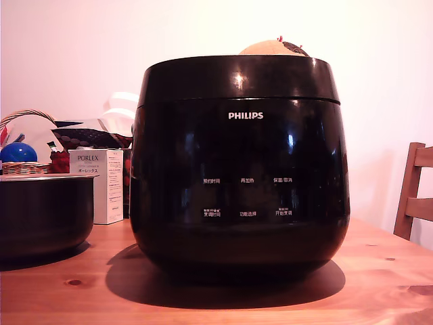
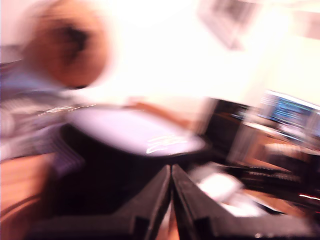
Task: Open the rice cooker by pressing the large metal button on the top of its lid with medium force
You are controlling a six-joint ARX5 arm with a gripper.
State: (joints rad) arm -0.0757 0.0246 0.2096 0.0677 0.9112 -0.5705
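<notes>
Rice cooker [image 1: 240,169] sits lid [image 1: 238,78] shut just beside the matte pot [image 1: 44,213]; gripper [image 2: 171,172] clenched, empty, wrist view blurred, so risk is missing the unseen button.

The rice cooker [image 1: 239,176] fills the centre of the exterior view. It is a large, glossy black, rounded appliance standing upright on the desk, with white "PHILIPS" lettering high on its front and two rows of small white Chinese button labels below. The lid [image 1: 238,80] forms the slightly tapered top band, seated closed on the body along a thin horizontal seam. In the wrist view the cooker is motion-blurred.
</notes>
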